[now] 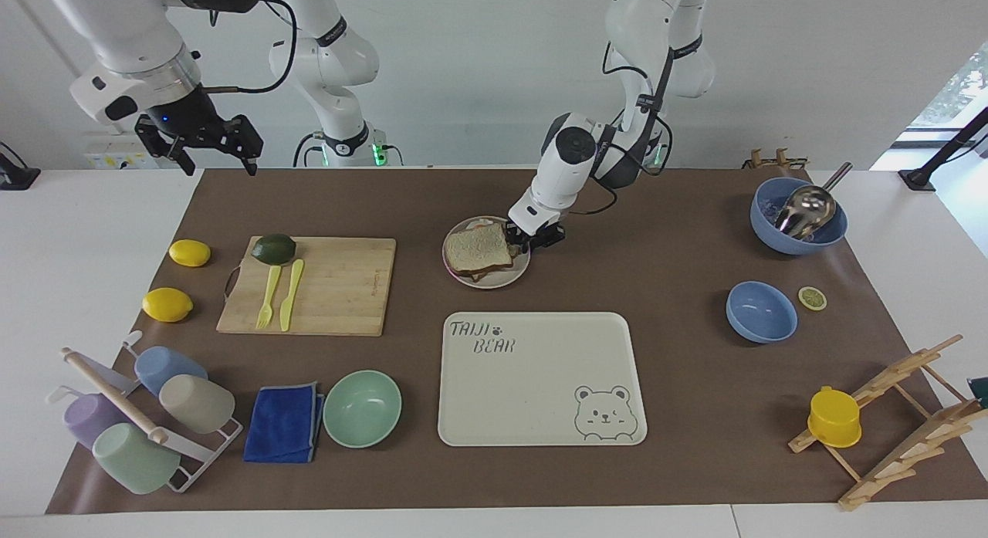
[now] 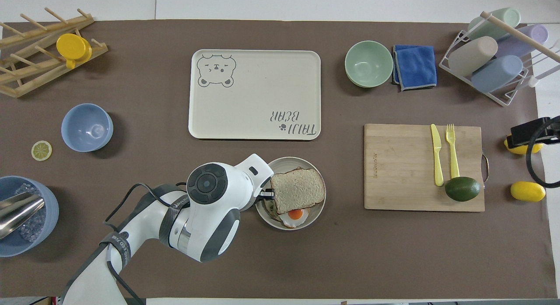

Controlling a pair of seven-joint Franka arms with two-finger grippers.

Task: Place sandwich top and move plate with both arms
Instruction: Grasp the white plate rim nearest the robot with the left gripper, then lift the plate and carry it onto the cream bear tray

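The plain square slice of light wheat bread [image 1: 479, 249] is lying on the egg-topped slice [image 2: 292, 215] in the small round pale beige-grey plate [image 1: 486, 280], skewed so the fried egg is showing at the edge nearer the robots. The plate is sitting at mid-table, nearer the robots than the large cream rectangular tray with the bear drawing [image 1: 541, 378].

Risk: the plate appears to be gripped at one rim point only. Judged from this, lifting or dragging it is likely to tilt it, and the loose top slice is liable to slide off.

The left gripper [image 1: 526, 241] is pinching narrowly on the plate rim at the left arm's end. The right gripper [image 1: 207, 144] is waiting in the air with fingers spread wide, over the table edge near the bamboo cutting board [image 1: 324, 287], holding nothing.
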